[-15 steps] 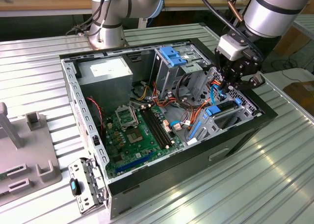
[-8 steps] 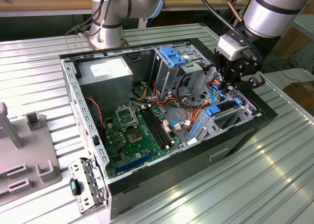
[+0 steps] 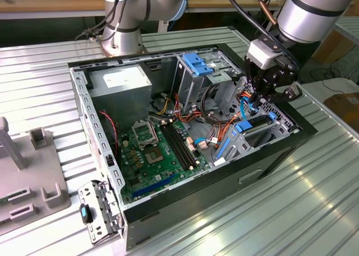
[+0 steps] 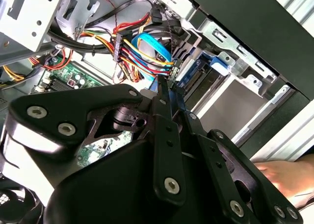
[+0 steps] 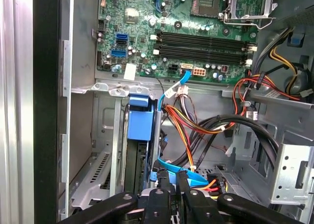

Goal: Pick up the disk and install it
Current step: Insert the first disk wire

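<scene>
Disk [image 3: 257, 124] was already sitting in its bay at the corner of the case [image 3: 269, 155], on the exterior view's right, blue rails showing. Gripper [image 3: 258, 100] hung just above it among the cables [image 5: 196, 126], fingers [image 4: 166, 118] nearly closed. Couldn't tell if they'd pinched anything.

Silver arm [image 3: 307, 19] with black bands, white wrist block [image 3: 263, 51], black screw-studded fingers [image 4: 166, 117].
</scene>
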### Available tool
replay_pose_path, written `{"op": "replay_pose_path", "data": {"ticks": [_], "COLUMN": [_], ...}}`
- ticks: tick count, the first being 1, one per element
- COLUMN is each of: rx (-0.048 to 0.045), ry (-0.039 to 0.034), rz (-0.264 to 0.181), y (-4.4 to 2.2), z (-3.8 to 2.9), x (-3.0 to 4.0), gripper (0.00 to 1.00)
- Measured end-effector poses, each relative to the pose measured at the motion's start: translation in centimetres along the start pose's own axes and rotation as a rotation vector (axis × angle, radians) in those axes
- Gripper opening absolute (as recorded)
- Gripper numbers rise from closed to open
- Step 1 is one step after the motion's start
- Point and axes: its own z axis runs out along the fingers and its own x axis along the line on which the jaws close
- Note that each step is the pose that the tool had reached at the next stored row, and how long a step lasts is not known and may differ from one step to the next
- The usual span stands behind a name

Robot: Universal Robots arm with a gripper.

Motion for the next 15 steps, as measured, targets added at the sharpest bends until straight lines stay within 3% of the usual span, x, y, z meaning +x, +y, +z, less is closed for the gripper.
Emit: {"op": "replay_pose_path", "data": {"ticks": [5,9,15], "rx": [0.0000,0.0010,0.0012], "ry": [0.0006,0.0071,0.0091], "rz": [0.004,0.054,0.069], "y": [0.04,0.05,0.39], "z": [0.01,0.09,0.06], "x": [0.00,0.01,-0.02], "gripper": [0.18,0.18,0.18]}}
